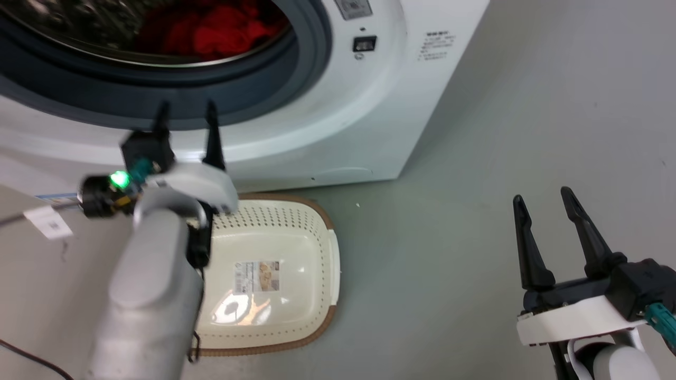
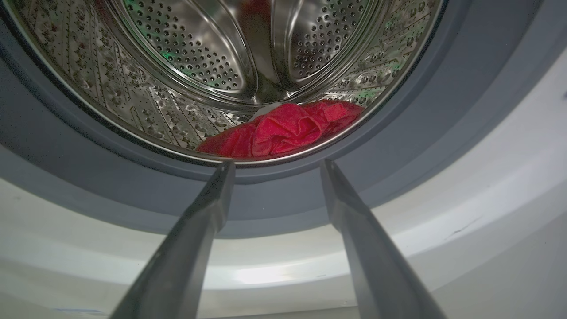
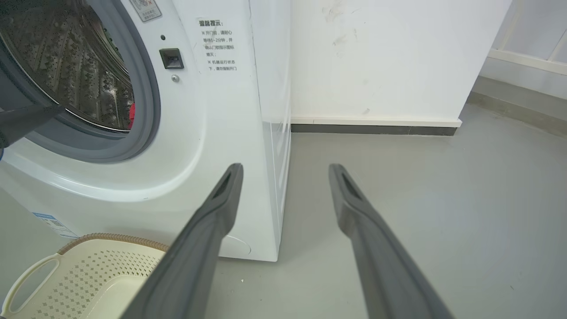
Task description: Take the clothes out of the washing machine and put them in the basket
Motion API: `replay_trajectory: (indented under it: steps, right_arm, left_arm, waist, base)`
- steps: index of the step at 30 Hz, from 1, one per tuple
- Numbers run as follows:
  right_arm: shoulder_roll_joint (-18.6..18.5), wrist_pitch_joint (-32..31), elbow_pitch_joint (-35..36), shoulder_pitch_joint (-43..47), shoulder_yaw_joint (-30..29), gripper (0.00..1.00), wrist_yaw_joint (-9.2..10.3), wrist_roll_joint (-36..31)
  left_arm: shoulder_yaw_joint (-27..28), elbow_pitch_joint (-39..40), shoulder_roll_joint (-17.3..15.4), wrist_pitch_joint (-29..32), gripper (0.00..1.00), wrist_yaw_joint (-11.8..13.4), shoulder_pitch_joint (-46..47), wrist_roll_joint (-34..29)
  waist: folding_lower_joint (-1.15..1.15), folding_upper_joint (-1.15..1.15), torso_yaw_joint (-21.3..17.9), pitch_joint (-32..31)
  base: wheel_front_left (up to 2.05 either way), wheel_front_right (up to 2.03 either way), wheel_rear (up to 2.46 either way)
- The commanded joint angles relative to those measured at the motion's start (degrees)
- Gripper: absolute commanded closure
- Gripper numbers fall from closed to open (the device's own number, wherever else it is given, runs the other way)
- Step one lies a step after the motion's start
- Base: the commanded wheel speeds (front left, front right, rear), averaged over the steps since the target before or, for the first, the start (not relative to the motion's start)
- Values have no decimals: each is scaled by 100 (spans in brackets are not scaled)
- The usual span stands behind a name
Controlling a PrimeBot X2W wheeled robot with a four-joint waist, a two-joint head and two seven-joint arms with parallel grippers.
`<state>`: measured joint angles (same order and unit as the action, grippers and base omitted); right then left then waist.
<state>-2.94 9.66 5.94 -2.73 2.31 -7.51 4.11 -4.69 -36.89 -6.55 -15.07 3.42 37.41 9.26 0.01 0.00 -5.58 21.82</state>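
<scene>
Holds the left gripper [image 1: 187, 104] raised at the lower edge of the washing machine [image 1: 338, 116] opening, fingers spread with nothing between them, tips pointing at the grey ring [image 2: 443, 110]. Shows the clothes [image 2: 283, 130] bunched red at the front bottom edge of the steel drum [image 2: 186, 53]. Has the basket [image 1: 274, 216] on the floor [image 1: 475, 237] just beside the machine's front base. Holds the right gripper [image 1: 541, 194] spread as well, bare, over the floor well right of the basket.

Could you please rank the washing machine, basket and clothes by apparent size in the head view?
Largest to smallest:
1. washing machine
2. basket
3. clothes, which are cut off by the picture's top edge.
</scene>
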Motion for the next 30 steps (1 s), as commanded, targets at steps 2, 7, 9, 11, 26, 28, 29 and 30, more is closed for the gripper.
replay_trajectory:
  steps: [2, 7, 9, 11, 26, 28, 29, 30]
  right_arm:
    - [11, 87, -37, -179, 54, 0, 4, 68]
    - [12, 213, -178, -366, 166, 0, 4, 225]
    - [12, 259, -247, -414, 228, 0, 4, 285]
    - [12, 320, -326, -509, 294, 0, 4, 370]
    - [15, 554, -739, -963, 755, 0, 4, 880]
    - [14, 553, -689, -996, 797, 0, 4, 938]
    - [15, 553, -670, -1016, 828, 0, 4, 957]
    - [15, 553, -652, -1029, 860, 0, 4, 975]
  left_arm:
    - [65, -277, -170, -16, 0, -69, 491, 11]
    - [83, -872, -490, 85, 0, -133, 1381, -28]
    - [91, -1093, -632, 188, 0, -175, 1732, -44]
    - [109, -1315, -785, 315, 0, -199, 2076, -33]
    - [-205, -2528, -1872, 2322, 0, -637, 4601, -273]
    - [-268, -2642, -1955, 2692, 0, -695, 4822, -300]
    - [-256, -2706, -1980, 2879, 0, -708, 4913, -255]
    - [-226, -2796, -1998, 3106, 0, -717, 4981, -215]
  waist:
    - [-1, 0, -324, 429]
    - [-1, 0, -610, 767]
    - [-1, 0, -741, 892]
    - [-1, 0, -883, 1024]
    - [-1, 0, -1771, 2082]
    - [-1, 0, -1854, 2161]
    - [-1, 0, -1894, 2197]
    - [-1, 0, -1934, 2219]
  base:
    - [0, 0, 0]
    - [0, 0, 0]
    - [0, 0, 0]
    - [0, 0, 0]
    - [0, 0, 0]
    - [0, 0, 0]
    - [0, 0, 0]
    - [0, 0, 0]
